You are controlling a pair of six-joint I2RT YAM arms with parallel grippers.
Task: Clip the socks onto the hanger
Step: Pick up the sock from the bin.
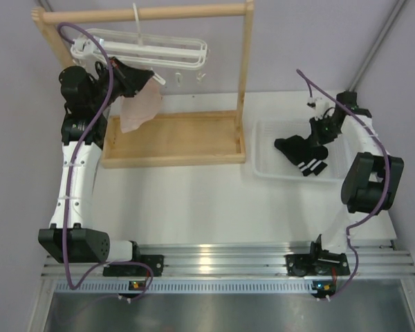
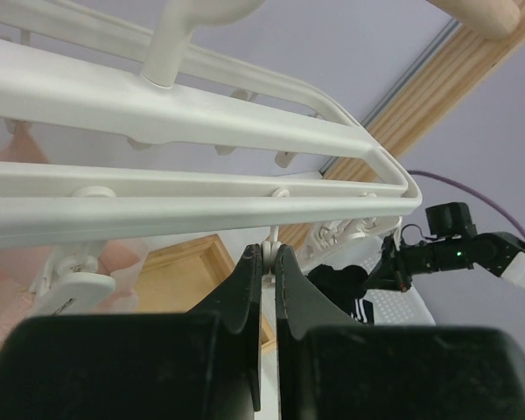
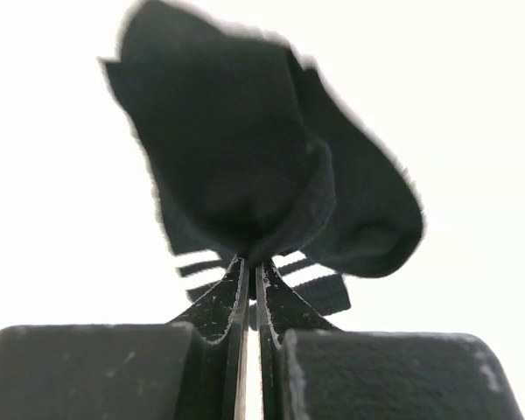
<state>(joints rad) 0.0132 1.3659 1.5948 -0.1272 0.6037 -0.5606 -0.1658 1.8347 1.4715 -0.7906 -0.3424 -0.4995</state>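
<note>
White table (image 1: 194, 207) is carrying a wooden rack (image 1: 247, 83), whose rod is holding the hanger (image 1: 173, 48) with its long axis running left-right, and, well to the right, a tray (image 1: 266, 131). My left gripper (image 2: 269, 249) is pinching a clip just beneath the hanger's rail. My right gripper (image 3: 249, 262), down in the tray, is pinching a black sock (image 3: 236, 149). The hanger is lying up and to its left, so this arm is probably doing the carrying.
</note>
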